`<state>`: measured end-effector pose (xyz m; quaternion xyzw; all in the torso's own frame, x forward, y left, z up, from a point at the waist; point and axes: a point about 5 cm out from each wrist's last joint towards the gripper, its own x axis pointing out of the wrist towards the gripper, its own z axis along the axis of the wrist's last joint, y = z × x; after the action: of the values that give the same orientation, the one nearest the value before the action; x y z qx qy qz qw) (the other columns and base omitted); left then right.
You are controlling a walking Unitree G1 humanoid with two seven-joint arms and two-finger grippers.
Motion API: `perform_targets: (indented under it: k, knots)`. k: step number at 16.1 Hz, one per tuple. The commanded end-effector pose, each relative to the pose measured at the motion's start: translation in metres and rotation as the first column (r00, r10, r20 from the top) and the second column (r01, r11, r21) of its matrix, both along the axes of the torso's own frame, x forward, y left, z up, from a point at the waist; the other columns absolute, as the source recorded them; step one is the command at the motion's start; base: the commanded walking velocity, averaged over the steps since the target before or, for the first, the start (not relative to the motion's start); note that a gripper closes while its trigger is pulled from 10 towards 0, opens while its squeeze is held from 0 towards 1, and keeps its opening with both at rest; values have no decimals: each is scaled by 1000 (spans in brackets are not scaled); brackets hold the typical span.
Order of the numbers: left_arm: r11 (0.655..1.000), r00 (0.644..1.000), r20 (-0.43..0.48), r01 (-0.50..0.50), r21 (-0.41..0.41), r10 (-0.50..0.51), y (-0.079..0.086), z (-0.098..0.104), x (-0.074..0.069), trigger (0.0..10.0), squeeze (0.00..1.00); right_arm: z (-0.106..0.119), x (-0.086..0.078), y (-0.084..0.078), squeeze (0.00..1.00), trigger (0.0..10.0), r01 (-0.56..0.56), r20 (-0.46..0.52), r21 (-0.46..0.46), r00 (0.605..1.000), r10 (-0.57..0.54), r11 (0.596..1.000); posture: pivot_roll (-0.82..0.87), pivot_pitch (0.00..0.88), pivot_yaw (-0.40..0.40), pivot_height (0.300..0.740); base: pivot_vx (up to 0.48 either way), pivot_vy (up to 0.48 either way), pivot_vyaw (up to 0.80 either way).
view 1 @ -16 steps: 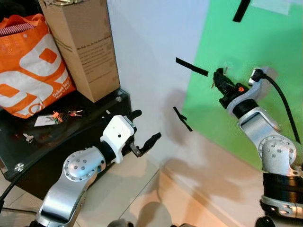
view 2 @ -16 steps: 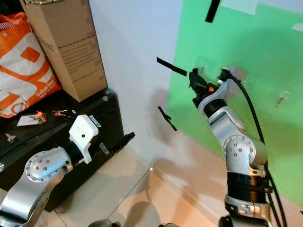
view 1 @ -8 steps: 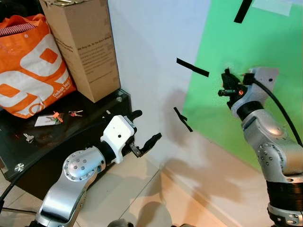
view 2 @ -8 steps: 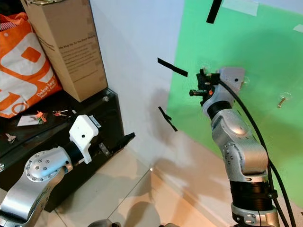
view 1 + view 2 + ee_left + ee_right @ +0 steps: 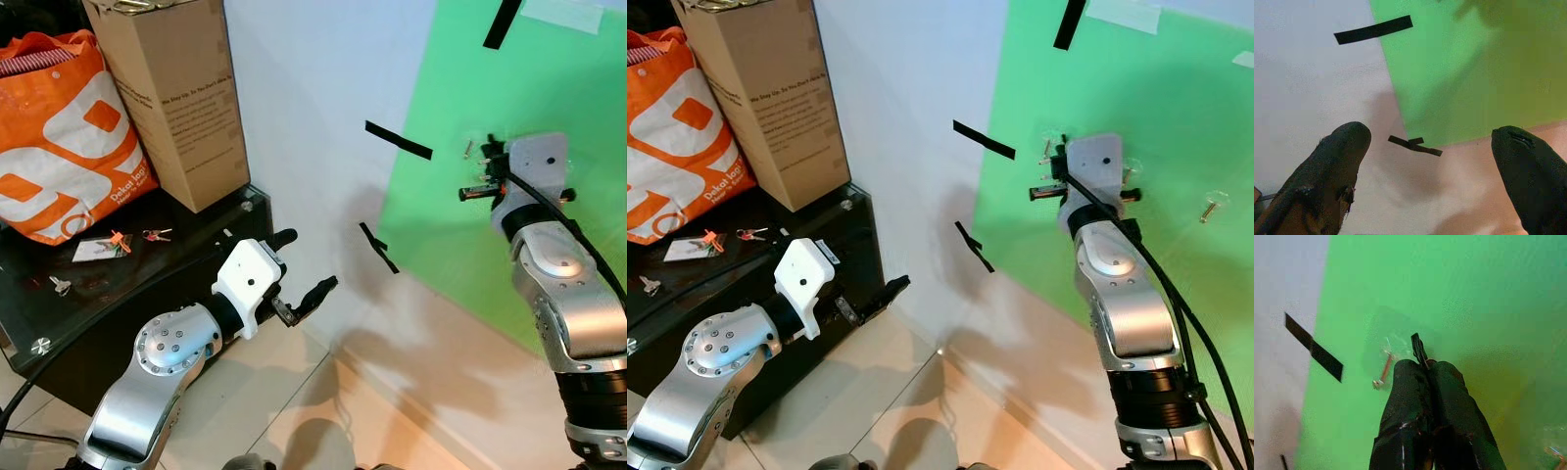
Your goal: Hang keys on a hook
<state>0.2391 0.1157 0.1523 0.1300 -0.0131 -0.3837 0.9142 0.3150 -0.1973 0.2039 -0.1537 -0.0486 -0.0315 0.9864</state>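
Right pincer [image 5: 1422, 369] reached green wall [image 5: 1176, 98] (beside hook [image 5: 1382, 371]).

Right gripper [image 5: 1426, 363]: two black fingers [image 5: 1406, 401] pressed together, pinching a thin dark piece, apparently the key [image 5: 1418, 349], which projects past the tips toward 12 o'clock. Backdrop is a green sheet [image 5: 1488, 293]. A clear adhesive hook [image 5: 1382, 369] with a reddish-metal peg sits on the sheet just beside the fingertips, at their 9 o'clock; key tip and peg apart. Black tape strip [image 5: 1313, 354] at 9 o'clock crosses the sheet's edge onto the white wall [image 5: 1283, 293]. Second hook [image 5: 1557, 455] at 4 o'clock, partly cut off.
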Motion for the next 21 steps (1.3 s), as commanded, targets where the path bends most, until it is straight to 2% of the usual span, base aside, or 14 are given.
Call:
perform_targets:
  k: [1, 4, 7, 14, 21]
  knots:
    - [1000, 1000, 13, 7, -3, -7, -2, 5, 0, 10000, 0, 4, 3, 5, 0, 10000, -15, 21, -25, 1000, 15, 1000, -14, 0, -22, 740, 0, 0, 0]
    - [1000, 1000, 14, 10, -5, -10, -3, 6, 0, 10000, 0, 4, 4, 17, 0, 10000, -70, 37, -144, 996, 76, 987, -14, 0, -21, 740, 0, 0, 0]
    - [1000, 1000, 12, 10, -5, -10, -3, 6, 0, 10000, 0, 2, 4, 25, 0, 10000, -107, 36, -186, 993, 116, 977, -13, 0, -22, 740, 0, 0, 0]
    - [1000, 1000, 9, 13, -7, -13, -4, 6, 0, 10000, 0, -4, 7, 11, 0, 10000, -41, -1, -293, 999, 43, 955, -16, 0, -22, 740, 0, 0, 0]
    - [1000, 1000, 10, 17, -11, -17, -4, 7, 0, 10000, 0, -10, 8, 14, 0, 10000, -70, -33, -341, 997, 63, 938, -15, 0, -25, 740, 0, 0, 0]
